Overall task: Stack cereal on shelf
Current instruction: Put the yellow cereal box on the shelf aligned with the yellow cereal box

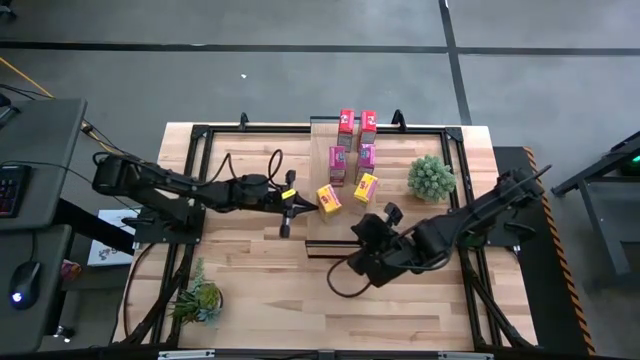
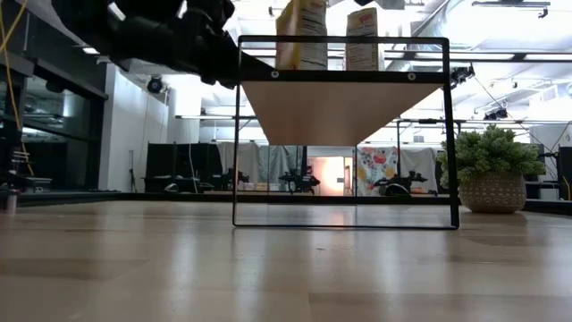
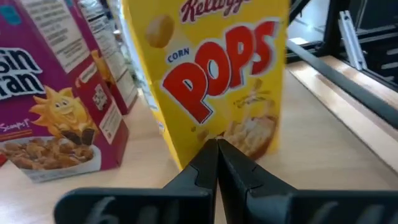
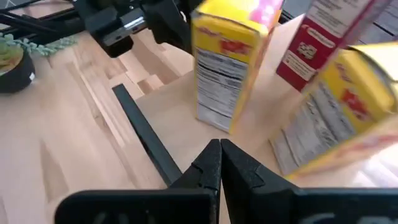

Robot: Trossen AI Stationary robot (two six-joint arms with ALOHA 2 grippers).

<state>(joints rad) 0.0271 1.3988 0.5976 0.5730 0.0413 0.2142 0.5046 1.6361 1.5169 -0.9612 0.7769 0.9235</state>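
Your six cereal boxes all stand on the shelf (image 1: 340,225), the pale plank with the dark frame in the middle of the surface (image 1: 250,290): two red boxes (image 1: 346,122) at the far end, two magenta boxes (image 1: 338,166) behind the front pair, and two yellow boxes at the near end, the left yellow box (image 1: 329,198) and the right yellow box (image 1: 366,187), both turned at an angle. Your left pincer (image 1: 287,212) sits just beside the left yellow box with its fingers pressed together on nothing, and from its wrist you look straight at the box front, which reads "Kellogg's CORN POPS" in red letters; the magenta box next to it shows a smiling sun over a bowl of cereal and part of the word "Bran". Your right pincer (image 1: 385,215) is also clamped empty, just short of the shelf's near end, pointing up between the two yellow boxes; from its wrist you see their nutrition panels. A round green plant (image 1: 431,177) stands on the surface to the right of the shelf, close to the right arm, and a second spiky plant (image 1: 198,299) sits at the near left corner, well apart from everything.
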